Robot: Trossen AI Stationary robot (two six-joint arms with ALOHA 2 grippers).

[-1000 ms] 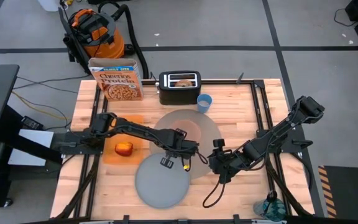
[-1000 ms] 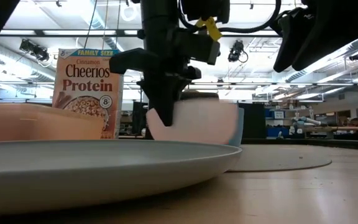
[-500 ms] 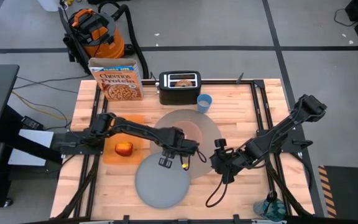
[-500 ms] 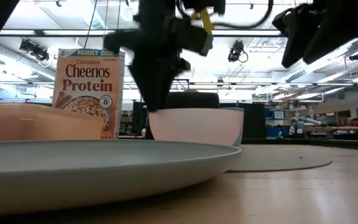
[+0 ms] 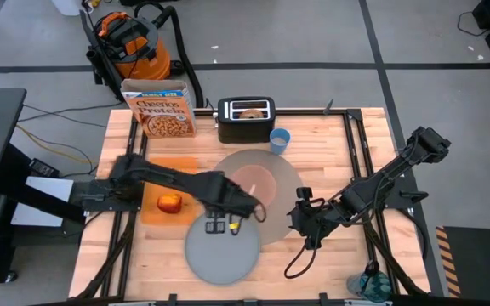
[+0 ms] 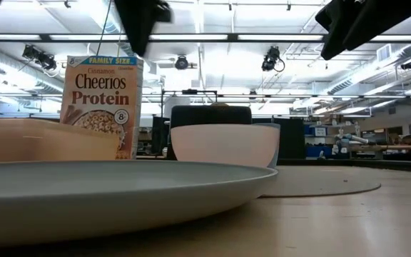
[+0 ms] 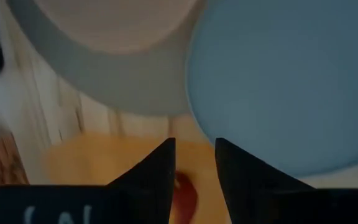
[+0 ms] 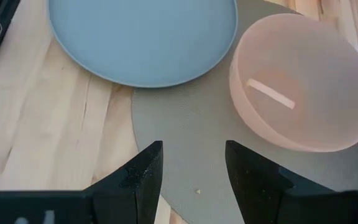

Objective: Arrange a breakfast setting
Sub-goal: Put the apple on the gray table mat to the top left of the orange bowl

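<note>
**Bowl sitting on the placemat, both grippers hanging clear**

The pink bowl (image 5: 253,182) is resting on the grey placemat (image 5: 283,197), nothing gripping it. The blue-grey plate (image 5: 220,252) is overlapping the placemat's near edge. The left gripper (image 5: 220,226) is hovering over the plate's rim, fingers slightly spread, empty. The right gripper (image 5: 299,218) is hanging just off the placemat's right edge, fingers apart, empty too.
</note>
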